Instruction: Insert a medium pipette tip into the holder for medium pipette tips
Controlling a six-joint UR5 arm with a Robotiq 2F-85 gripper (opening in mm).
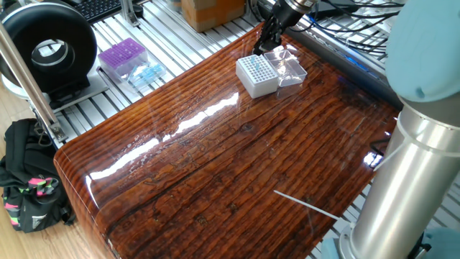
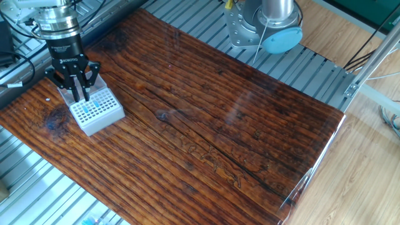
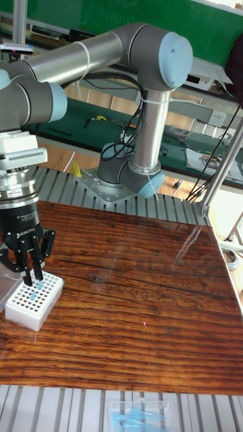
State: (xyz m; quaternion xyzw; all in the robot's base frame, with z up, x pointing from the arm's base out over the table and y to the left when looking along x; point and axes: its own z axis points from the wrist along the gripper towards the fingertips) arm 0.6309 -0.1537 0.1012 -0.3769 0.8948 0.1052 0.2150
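Glossy dark wood table (image 2: pixel 206 125) sits on slotted aluminium rails, with the arm's base (image 2: pixel 265 25) at one edge. Near the opposite corner stands the white holder (image 2: pixel 95 110), its clear lid (image 1: pixel 287 68) folded open beside it. Directly above its grid the gripper (image 2: pixel 78 97) points down, fingers nearly closed; the medium pipette tip has been released into the holder. Off the table lies a purple grid-topped box (image 1: pixel 122 57).
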